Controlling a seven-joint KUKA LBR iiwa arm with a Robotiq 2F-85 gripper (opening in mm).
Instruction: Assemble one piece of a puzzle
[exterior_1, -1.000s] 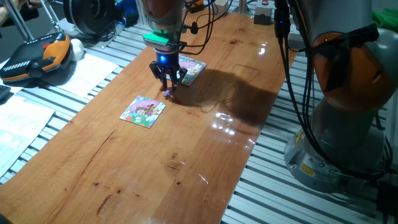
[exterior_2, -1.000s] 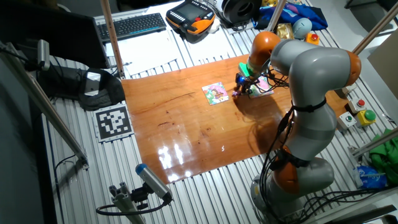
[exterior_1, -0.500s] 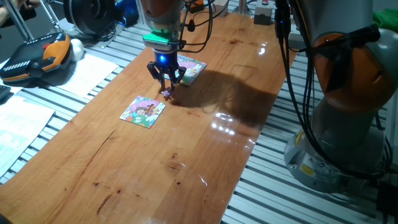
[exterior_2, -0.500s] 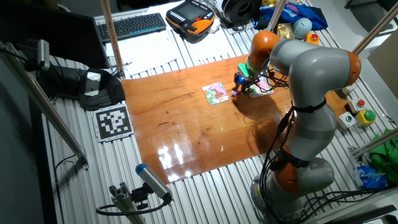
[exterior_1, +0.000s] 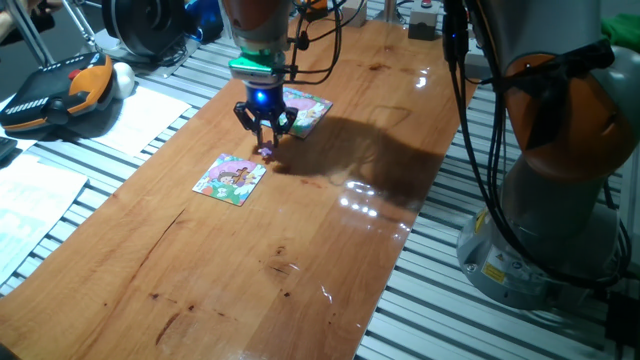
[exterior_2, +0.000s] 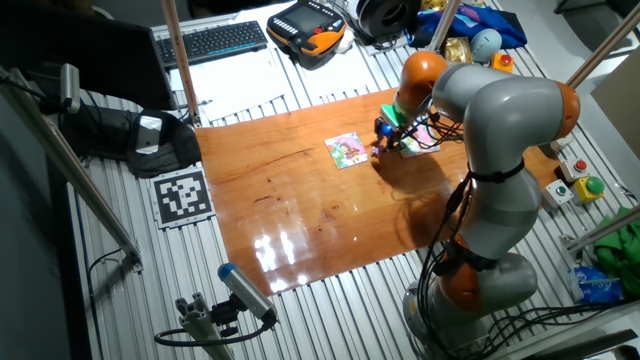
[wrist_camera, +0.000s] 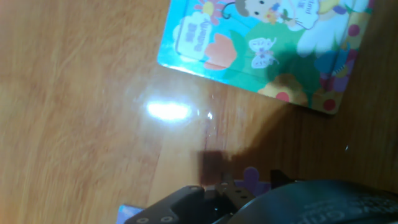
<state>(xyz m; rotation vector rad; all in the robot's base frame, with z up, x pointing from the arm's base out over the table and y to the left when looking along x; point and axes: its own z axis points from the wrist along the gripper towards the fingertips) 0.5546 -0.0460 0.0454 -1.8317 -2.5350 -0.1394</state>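
Gripper (exterior_1: 266, 141) has risen a bit vs 1 s ago, fingers pinched on the piece (exterior_1: 267, 150), now lifted just off the table (exterior_1: 330, 240). Pick looks done; next carry to the puzzle (exterior_1: 231, 179) nearby, slot not yet filled.

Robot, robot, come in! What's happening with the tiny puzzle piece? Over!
Gripper shut on the piece, just above table. Puzzle beside it, apart. Path looks clear.

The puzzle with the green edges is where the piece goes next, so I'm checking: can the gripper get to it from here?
Probably yes: the gripper, shut on the piece, hangs beside the puzzle, with only bare table between.
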